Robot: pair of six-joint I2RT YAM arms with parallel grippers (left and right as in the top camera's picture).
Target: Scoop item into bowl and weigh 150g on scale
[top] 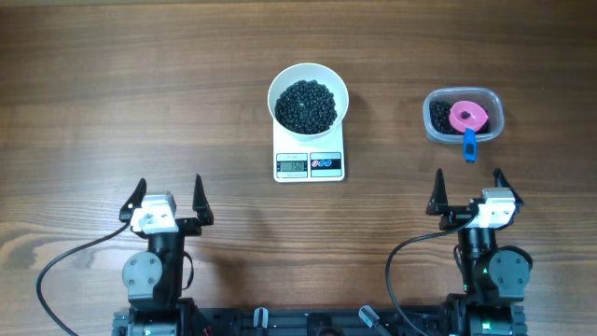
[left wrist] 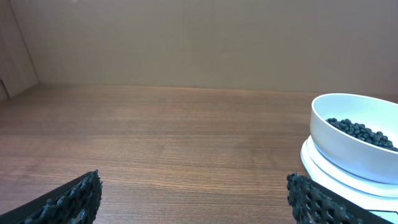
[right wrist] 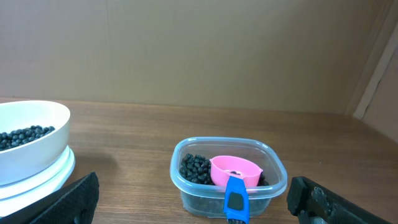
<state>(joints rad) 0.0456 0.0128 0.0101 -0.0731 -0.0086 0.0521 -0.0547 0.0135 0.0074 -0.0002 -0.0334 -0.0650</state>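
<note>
Left hand (top: 169,187) and right hand (top: 467,179) are hanging released, nearside of the scale (top: 309,152).
Beans (top: 306,105) are filling the bowl (top: 308,71) atop it for weighing; scoop (top: 468,115) is lying in the tub (top: 497,117) rightward, the tiny display (top: 293,166) perhaps reading target.

clear tub (top: 429,121) upright on the wooden surface (top: 131,84), out at the right | pink scoop (top: 468,115) sitting inside it, cup facing up | its blue handle (top: 470,146) pokes over the tub's near rim | plain brown panel (left wrist: 199,37) stands behind the surface
</note>
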